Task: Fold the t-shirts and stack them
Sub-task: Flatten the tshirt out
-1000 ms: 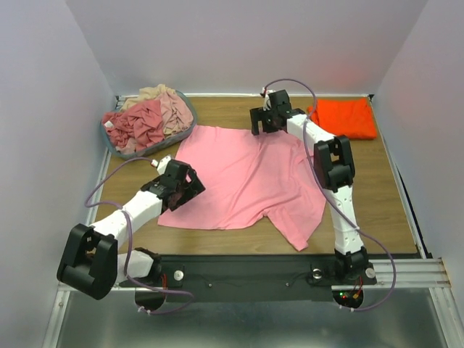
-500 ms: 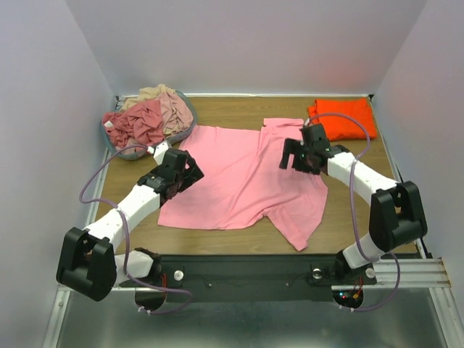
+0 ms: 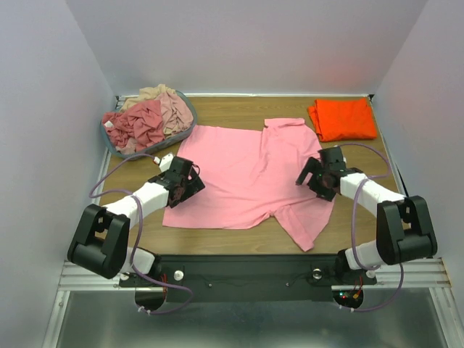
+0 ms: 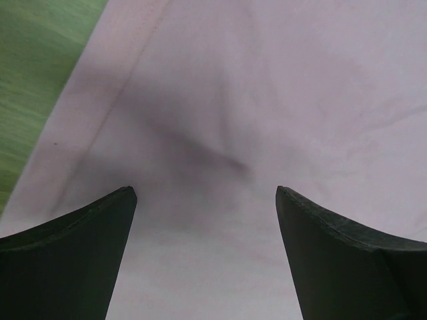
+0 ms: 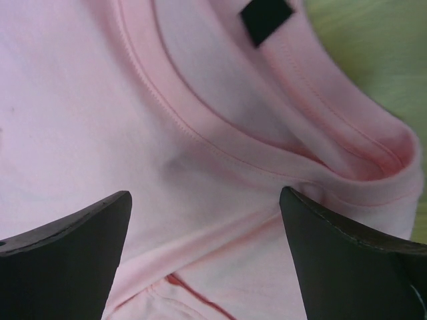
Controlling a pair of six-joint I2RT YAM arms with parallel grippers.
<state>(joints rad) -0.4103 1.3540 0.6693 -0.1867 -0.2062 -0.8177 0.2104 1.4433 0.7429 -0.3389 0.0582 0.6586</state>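
A light pink t-shirt [image 3: 243,174] lies spread on the wooden table [image 3: 362,210], one sleeve up near the back, one trailing to the front right. My left gripper [image 3: 190,183] is open, low over the shirt's left edge; the left wrist view shows flat pink cloth [image 4: 267,100] between the fingers [image 4: 80,253]. My right gripper [image 3: 313,176] is open over the shirt's right side; the right wrist view shows the ribbed collar [image 5: 220,133] with a black tag [image 5: 265,17]. A bright orange t-shirt [image 3: 342,118] lies folded at the back right. Dusty rose and beige shirts [image 3: 145,116] fill the basket.
The grey-blue oval basket [image 3: 185,135] stands at the back left, close to the pink shirt's corner. Grey walls enclose the table on three sides. Cables loop from both arms. Bare wood shows along the right side and the front left.
The right arm has swung from the back of the table down to the shirt's right side, near the collar. The left gripper has shifted slightly along the shirt's left edge.
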